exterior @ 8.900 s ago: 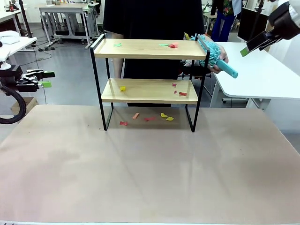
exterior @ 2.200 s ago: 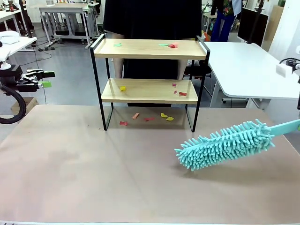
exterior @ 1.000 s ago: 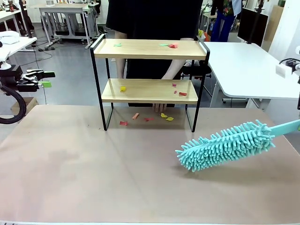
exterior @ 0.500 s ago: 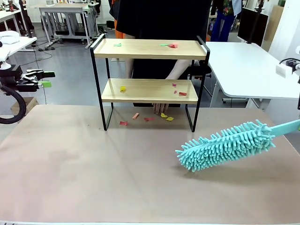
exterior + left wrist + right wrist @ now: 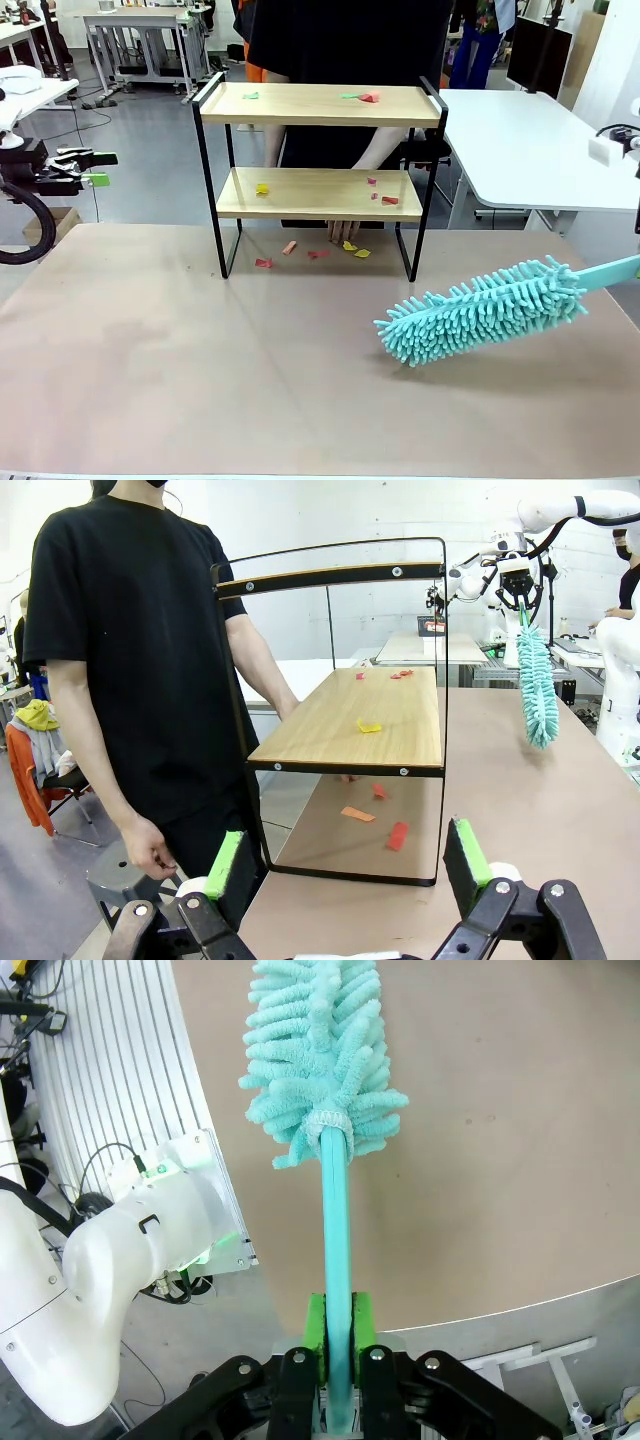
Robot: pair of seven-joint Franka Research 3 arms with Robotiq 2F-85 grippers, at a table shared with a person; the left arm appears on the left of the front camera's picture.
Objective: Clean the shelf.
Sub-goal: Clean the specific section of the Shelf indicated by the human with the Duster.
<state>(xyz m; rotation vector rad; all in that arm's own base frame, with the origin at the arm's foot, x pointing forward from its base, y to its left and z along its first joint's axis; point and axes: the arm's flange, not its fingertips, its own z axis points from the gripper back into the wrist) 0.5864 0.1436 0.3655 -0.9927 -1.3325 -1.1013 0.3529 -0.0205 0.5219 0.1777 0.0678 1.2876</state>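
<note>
Across the whole foreground lies a tan tabletop [image 5: 200,380]. At its far edge stands a person [image 5: 330,40] in a black T-shirt.

Just in front of the person, at the far middle of the tabletop, stands the shelf [image 5: 300,104]. It is upright, with two light wooden boards in a thin black frame on four black legs.

To the near right of the shelf and well apart from it, a fluffy turquoise duster [image 5: 480,310] slants low over the tabletop, its head pointing left. Whether the head touches the surface cannot be told.

The right fingers [image 5: 338,1325] are closed on the duster's turquoise handle, green pads pressed against both sides.

The left fingers [image 5: 345,858] are spread wide and grip nothing. They are off the far left edge of the tabletop, aimed at the shelf's left end.

One hand [image 5: 341,230] of the person reaches down behind the shelf, fingertips at the tabletop under the lower board.

Small red, green, yellow and orange scraps [image 5: 289,247] lie on both boards and on the tabletop beneath the shelf.
</note>
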